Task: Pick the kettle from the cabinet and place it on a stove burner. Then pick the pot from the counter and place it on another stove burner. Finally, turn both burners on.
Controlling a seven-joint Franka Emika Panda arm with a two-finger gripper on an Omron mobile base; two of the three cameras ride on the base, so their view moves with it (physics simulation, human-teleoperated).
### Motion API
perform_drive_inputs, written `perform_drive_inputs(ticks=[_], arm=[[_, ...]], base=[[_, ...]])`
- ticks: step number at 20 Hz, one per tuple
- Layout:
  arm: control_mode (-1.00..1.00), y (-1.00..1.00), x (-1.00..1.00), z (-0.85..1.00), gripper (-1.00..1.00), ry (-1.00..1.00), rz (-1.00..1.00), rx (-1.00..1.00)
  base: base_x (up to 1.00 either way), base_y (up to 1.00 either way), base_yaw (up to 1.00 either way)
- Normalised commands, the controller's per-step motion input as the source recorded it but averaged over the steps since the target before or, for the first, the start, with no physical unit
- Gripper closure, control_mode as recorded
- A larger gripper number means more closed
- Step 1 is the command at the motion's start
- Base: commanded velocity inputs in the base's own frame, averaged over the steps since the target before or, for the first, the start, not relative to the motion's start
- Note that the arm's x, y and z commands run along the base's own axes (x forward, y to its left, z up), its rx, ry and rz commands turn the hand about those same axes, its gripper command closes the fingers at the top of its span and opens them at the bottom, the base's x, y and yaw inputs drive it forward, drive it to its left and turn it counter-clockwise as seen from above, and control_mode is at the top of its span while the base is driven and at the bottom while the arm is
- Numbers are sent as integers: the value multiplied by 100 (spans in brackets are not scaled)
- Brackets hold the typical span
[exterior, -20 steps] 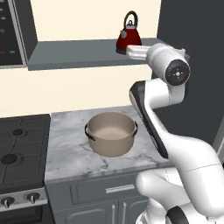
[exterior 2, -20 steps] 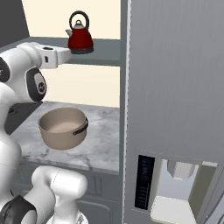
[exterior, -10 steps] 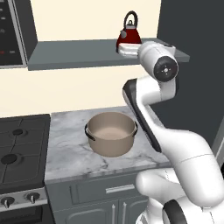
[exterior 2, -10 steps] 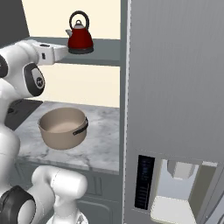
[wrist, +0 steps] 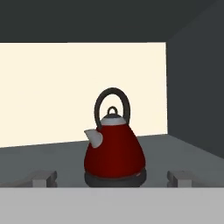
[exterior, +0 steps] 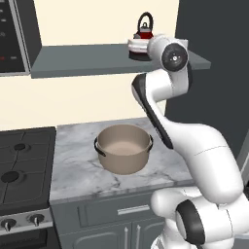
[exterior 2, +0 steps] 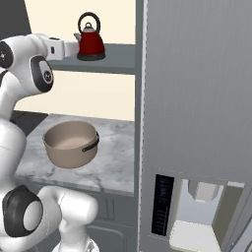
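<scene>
The kettle (wrist: 114, 151) stands upright on the cabinet (wrist: 183, 146) straight ahead of the wide-open fingers (wrist: 43, 178), centred between them, spout pointing left, not yet reached.

Arm glossy white, built of rounded, bulbous segments; dark grey-black discs cap the joints, each with a small pale dot at centre; a dark band runs along the inner edge of the upper link; wrist housing white, blocky.
</scene>
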Motion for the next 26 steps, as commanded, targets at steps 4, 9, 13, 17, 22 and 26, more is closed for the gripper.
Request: perform_drive_inputs(ticks=[4, 9, 13, 17, 22, 26], arm=[[-100, 0, 29, 20, -100, 15, -1, 0], [-100, 0, 17, 25, -100, 9, 0, 0], [-100, 0, 20, 28, -100, 6, -1, 0], [-100, 0, 14, 11, -100, 2, -1, 0], [-100, 1, 23, 0, -100, 0, -3, 0], [-100, 2, 29, 0, -100, -1, -6, 0]], base=[[0, 0, 0], [0, 0, 0], [0, 0, 0], [0, 0, 0], [0, 0, 0], [0, 0, 0]])
